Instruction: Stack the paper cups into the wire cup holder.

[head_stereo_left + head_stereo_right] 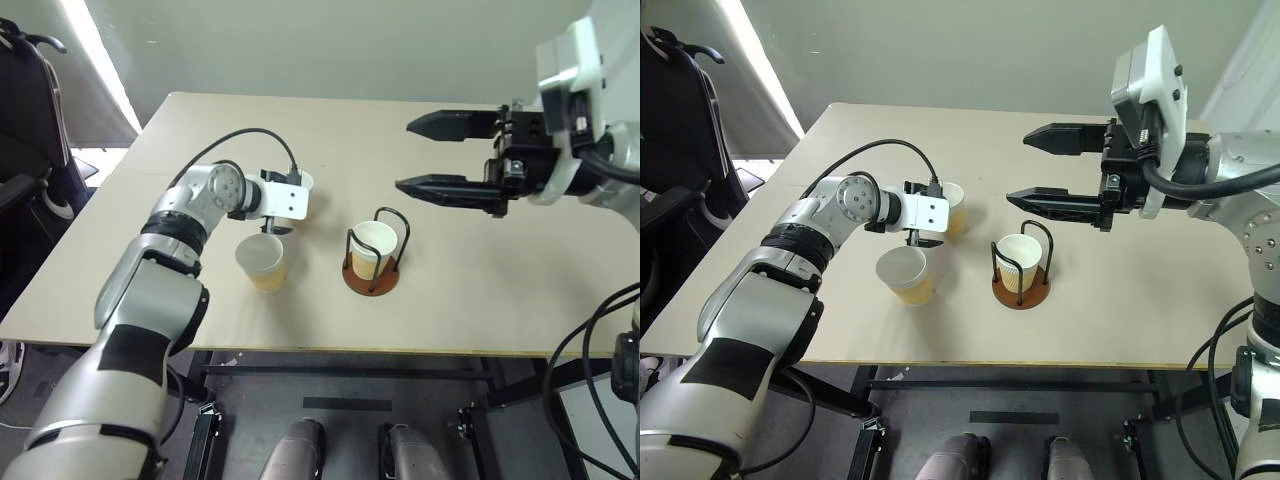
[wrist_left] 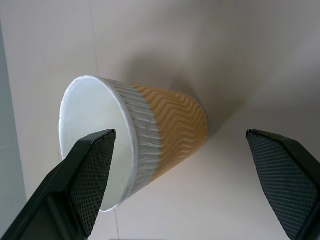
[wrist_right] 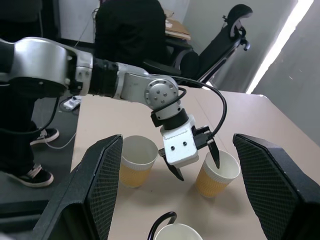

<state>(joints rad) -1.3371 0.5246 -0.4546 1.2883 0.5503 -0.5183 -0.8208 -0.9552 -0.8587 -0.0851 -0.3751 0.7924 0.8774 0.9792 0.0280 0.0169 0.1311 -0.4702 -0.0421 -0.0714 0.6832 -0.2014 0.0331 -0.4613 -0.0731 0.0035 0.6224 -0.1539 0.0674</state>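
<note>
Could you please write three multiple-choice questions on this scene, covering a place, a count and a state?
1. Where is the cup that is already stacked?
A. In the wire holder
B. At the table's far edge
C. Between the right gripper's fingers

2. How many paper cups are on the table?
A. One
B. Two
C. Three

3. How does the left gripper stand?
A. Shut on a cup
B. Open, one finger on each side of a cup's rim
C. Shut on the holder's wire

Answers:
1 A: a cup stands upright inside the black wire loops.
2 C: one in the holder, one near cup standing free, and a far cup at the left gripper.
3 B: its fingers sit apart, one over the far cup's mouth and one outside it, not yet closed. The right gripper hangs open above the table.
</note>
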